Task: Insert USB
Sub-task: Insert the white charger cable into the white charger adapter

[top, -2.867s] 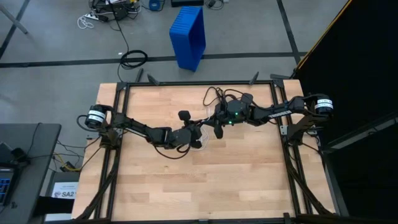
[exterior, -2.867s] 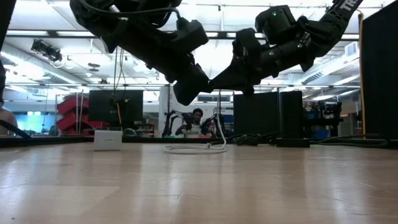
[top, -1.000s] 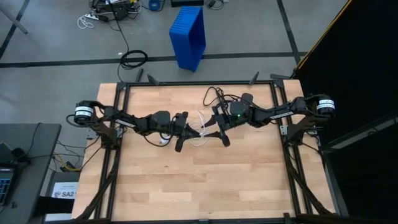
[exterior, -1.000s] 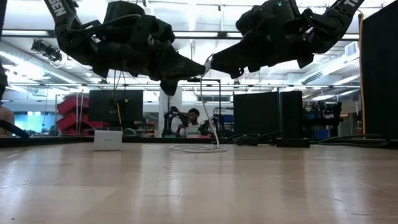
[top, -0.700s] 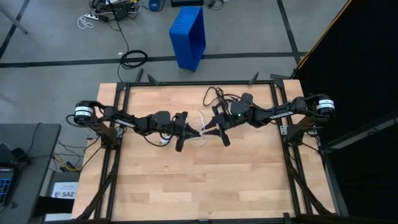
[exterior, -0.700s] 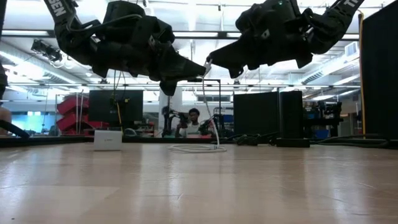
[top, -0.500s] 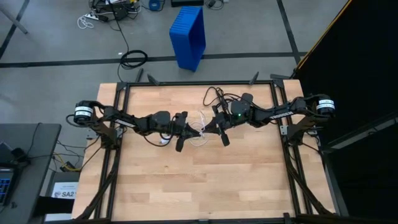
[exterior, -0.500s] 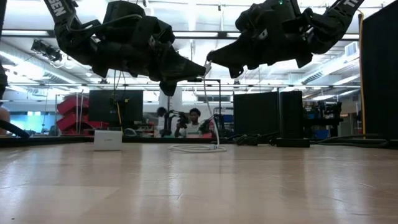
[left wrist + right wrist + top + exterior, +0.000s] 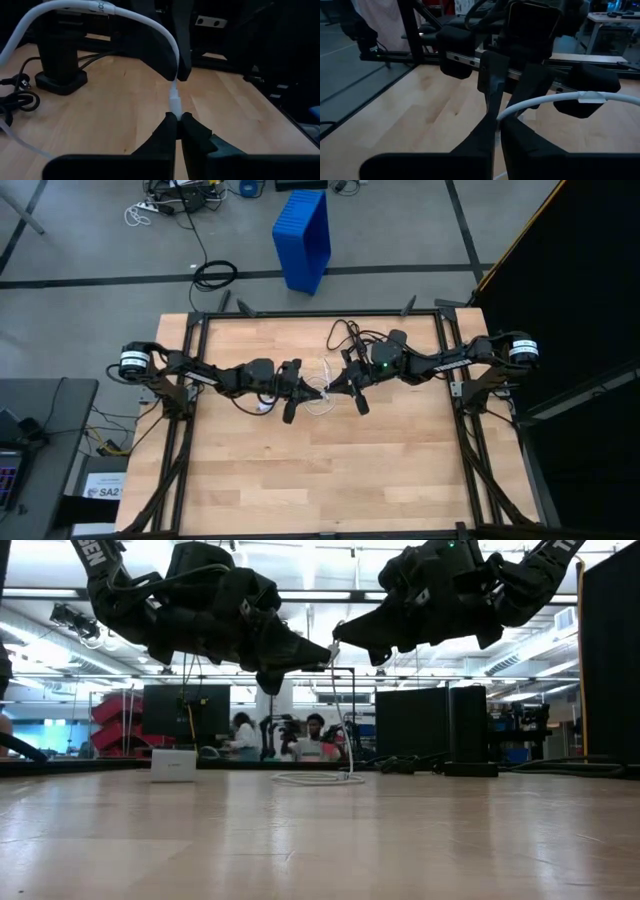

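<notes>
The USB cable [image 9: 320, 402] is thin and white. Its loop [image 9: 305, 780] rests on the table, and one strand rises to the two grippers, which meet tip to tip above the table's middle. My left gripper [image 9: 316, 391] [image 9: 326, 648] [image 9: 177, 116] comes from the table's left and is shut on the cable's white plug end. My right gripper [image 9: 337, 387] [image 9: 338, 643] [image 9: 498, 124] comes from the right and is shut on the cable just beside it. My left gripper pinches the small white plug end [image 9: 173, 104] between its two fingertips, coming roughly level from the table's left. The plug is lifted clear and points toward the right gripper's fingers. My right gripper pinches the white cable [image 9: 506, 115] between its fingertips, slanting down from the table's right. The cable arcs out sideways from the hold and hangs slack toward the table.
Black cords [image 9: 345, 332] lie near the table's far edge, with a black foot [image 9: 57, 80] standing there. A white box [image 9: 173, 764] sits mid-table under my left arm, and black boxes [image 9: 470, 768] sit at the far side. A blue crate [image 9: 303, 238] stands on the floor beyond. People [image 9: 300, 745] are in the room behind.
My right gripper has risen slightly. Both are now shut and the cable's loop has stayed on the table.
</notes>
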`<state>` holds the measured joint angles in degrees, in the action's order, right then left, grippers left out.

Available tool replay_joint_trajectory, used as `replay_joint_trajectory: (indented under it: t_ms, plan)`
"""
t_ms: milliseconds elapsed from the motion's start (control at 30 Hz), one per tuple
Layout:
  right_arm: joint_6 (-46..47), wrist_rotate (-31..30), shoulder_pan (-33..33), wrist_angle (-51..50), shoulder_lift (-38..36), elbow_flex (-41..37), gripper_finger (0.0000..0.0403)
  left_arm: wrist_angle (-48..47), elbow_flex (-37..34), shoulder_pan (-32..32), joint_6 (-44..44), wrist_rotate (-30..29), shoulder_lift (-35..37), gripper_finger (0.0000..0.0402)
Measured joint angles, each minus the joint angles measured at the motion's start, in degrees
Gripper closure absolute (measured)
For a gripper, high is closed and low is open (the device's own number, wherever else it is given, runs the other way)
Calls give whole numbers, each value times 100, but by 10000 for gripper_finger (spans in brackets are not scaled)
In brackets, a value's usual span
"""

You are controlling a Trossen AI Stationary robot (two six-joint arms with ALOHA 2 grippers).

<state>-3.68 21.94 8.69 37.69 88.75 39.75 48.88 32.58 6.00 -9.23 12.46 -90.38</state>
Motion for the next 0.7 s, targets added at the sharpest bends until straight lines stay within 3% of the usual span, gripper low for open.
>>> replay_joint_trajectory:
  t_ms: [100,233,533,700]
  plan:
    - [0,-205,-2,-12,0,0,403,-43,0,0,64,-128,2,396]
    - [31,-625,0,-9,0,0,403,-86,0,0,338,-731,13,373]
    - [164,-1175,0,-12,0,0,403,-538,0,-11,622,-1907,19,286]
    - [287,-1492,5,33,0,0,403,-578,0,-25,623,-2190,19,248]
